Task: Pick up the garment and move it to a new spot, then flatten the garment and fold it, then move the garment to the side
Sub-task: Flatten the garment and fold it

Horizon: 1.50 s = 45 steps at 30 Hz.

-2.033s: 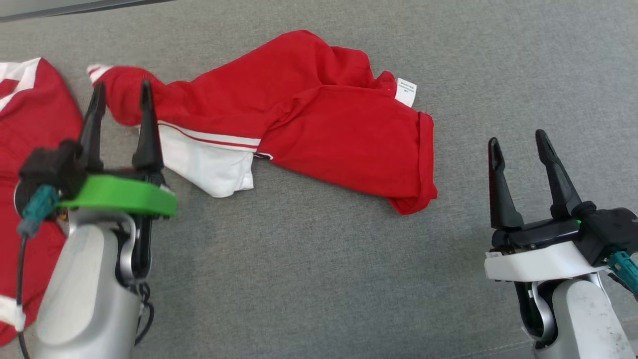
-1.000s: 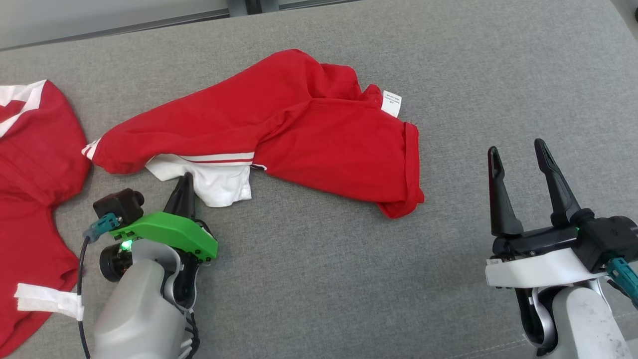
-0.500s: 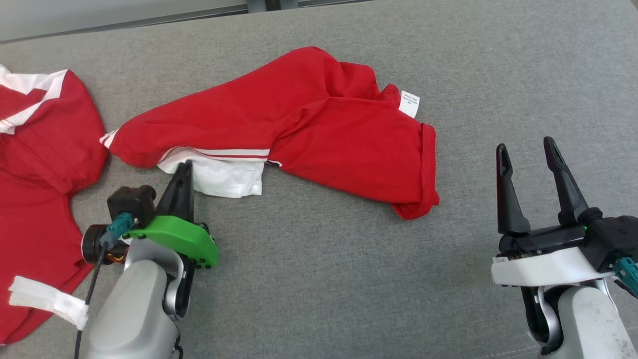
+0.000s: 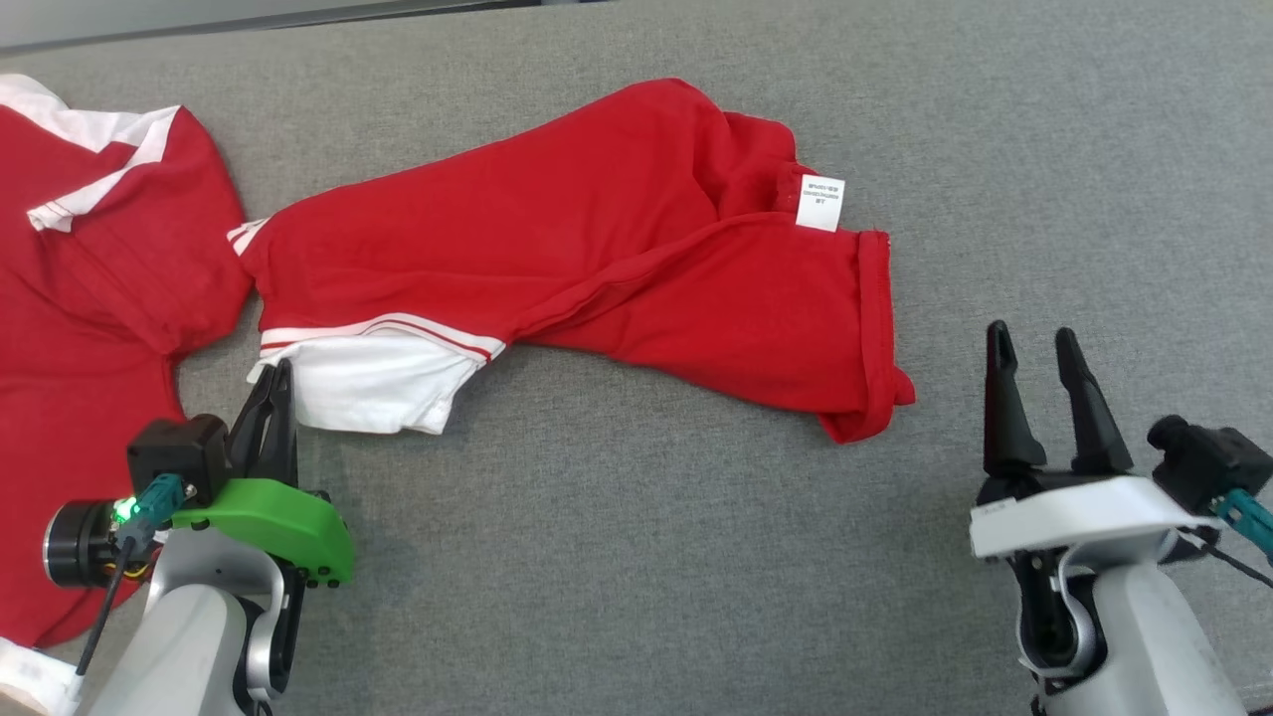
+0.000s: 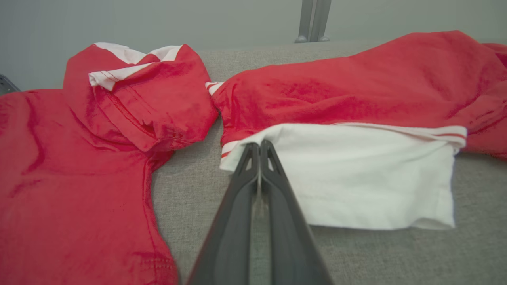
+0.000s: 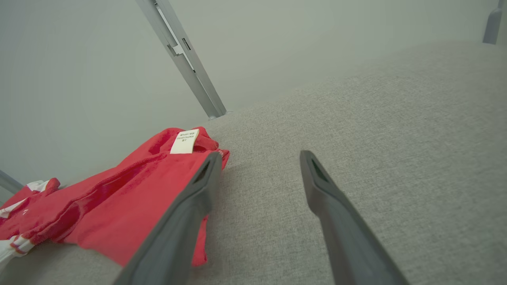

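Grey padded surface (image 4: 646, 557).

Head view: garment (image 4: 597, 249) lies crumpled mid-surface. Left gripper (image 4: 276, 393) is clamped on the corner of its white sleeve (image 4: 368, 393). Right gripper (image 4: 1034, 348) is spread and empty, near the hem.

Left wrist view: the pinch is thin and will likely slip under pull. Second red shirt (image 5: 79, 158) lies just beside and may snag.

Right wrist view: care label (image 6: 184, 141) faces up.

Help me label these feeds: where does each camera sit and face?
Head: on the head, facing down at the shirt on the surface; left gripper lower left, right gripper lower right.
Left wrist: on that wrist, looks along its shut fingers, pinching the shirt's white corner.
Right wrist: on that wrist, looks along its open fingers, over the surface to the shirt's label.
Shared: all show the shirt; head and left wrist, a second shirt.
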Tool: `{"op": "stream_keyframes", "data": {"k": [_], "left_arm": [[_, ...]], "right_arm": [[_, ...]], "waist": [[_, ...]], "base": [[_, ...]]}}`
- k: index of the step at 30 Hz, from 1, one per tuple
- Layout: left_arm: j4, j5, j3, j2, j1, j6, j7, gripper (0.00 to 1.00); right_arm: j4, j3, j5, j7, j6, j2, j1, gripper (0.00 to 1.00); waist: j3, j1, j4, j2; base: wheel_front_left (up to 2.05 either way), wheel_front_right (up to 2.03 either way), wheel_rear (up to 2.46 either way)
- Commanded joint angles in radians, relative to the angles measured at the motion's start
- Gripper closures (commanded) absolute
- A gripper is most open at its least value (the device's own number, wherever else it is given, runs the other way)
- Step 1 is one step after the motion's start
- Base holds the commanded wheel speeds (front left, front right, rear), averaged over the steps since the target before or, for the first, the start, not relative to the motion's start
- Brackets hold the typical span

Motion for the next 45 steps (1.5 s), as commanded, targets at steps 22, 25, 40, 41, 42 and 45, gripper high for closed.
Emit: {"op": "stream_keyframes", "data": {"k": [22,25,40,41,42,45], "left_arm": [[-0.057,-0.010,-0.038,-0.019,-0.024,0.003,0.014,1.00],[-0.058,-0.010,-0.041,-0.021,-0.039,0.003,0.010,1.00],[-0.053,-0.023,-0.038,-0.006,-0.044,0.004,0.000,1.00],[-0.052,-0.025,-0.036,-0.004,-0.044,0.005,-0.001,1.00],[-0.051,-0.026,-0.035,-0.002,-0.043,0.005,-0.002,1.00],[-0.048,-0.032,-0.031,-0.002,-0.050,0.003,-0.010,1.00]], "right_arm": [[0.482,0.218,0.476,0.266,0.000,-0.138,-0.528,0.00],[0.442,0.241,0.560,0.337,0.000,-0.168,-0.512,0.00],[0.271,0.287,0.729,0.398,0.000,-0.237,-0.373,1.00],[0.265,0.287,0.729,0.390,0.000,-0.243,-0.371,1.00],[0.257,0.290,0.726,0.377,0.000,-0.246,-0.370,1.00],[0.241,0.300,0.732,0.352,0.000,-0.253,-0.367,1.00]], "waist": [[0.056,0.0000,0.052,0.0000],[0.060,0.0000,0.058,0.0000],[0.057,0.0000,0.053,0.0000],[0.056,0.0000,0.052,0.0000],[0.055,0.0000,0.052,0.0000],[0.051,0.0000,0.053,0.0000]], "base": [[0.00,0.00,0.00],[0.00,0.00,0.00],[0.00,0.00,0.00],[0.00,0.00,0.00],[0.00,0.00,0.00],[0.00,0.00,0.00]]}}
